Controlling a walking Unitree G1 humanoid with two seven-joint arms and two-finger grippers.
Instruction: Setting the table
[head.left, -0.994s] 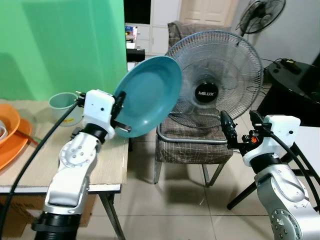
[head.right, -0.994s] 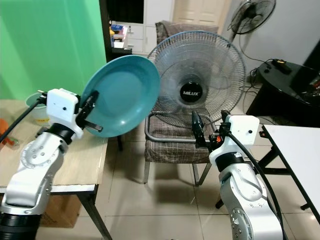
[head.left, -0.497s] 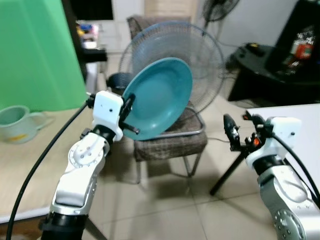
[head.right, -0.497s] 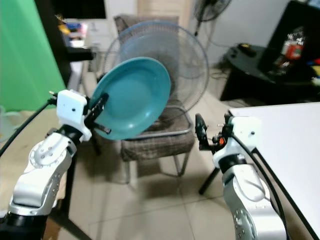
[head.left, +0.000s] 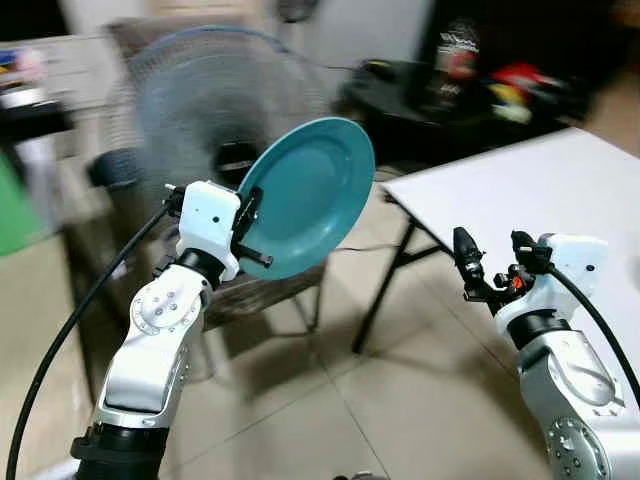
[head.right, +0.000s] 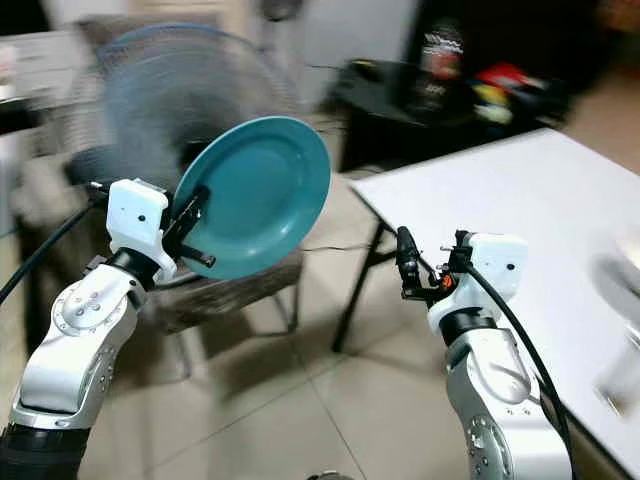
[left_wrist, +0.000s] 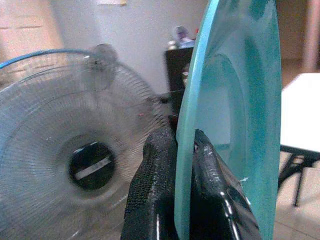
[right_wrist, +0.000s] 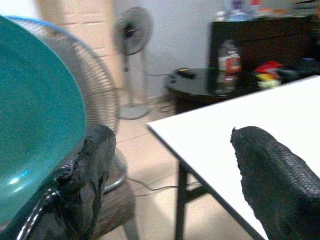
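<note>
Edgewise, teal plate (head.left: 305, 195) between left pincer (left_wrist: 184, 165) fingers.

A white counter (head.right: 520, 190) stands on the robot's right, its top pale and flat, resting on dark folding legs (head.left: 385, 290) that cross under its near-left corner. Towards the counter's right edge lie blurred, pale shapes (head.right: 620, 285); what they are cannot be told. The tiled floor (head.left: 330, 400) is beige and glossy. On it stand a chair with a checked seat (head.right: 225, 290) and, beyond the counter's far edge, a low black table (head.left: 430, 95) bearing a bottle (right_wrist: 229, 60) and small coloured items, all blurred.
</note>
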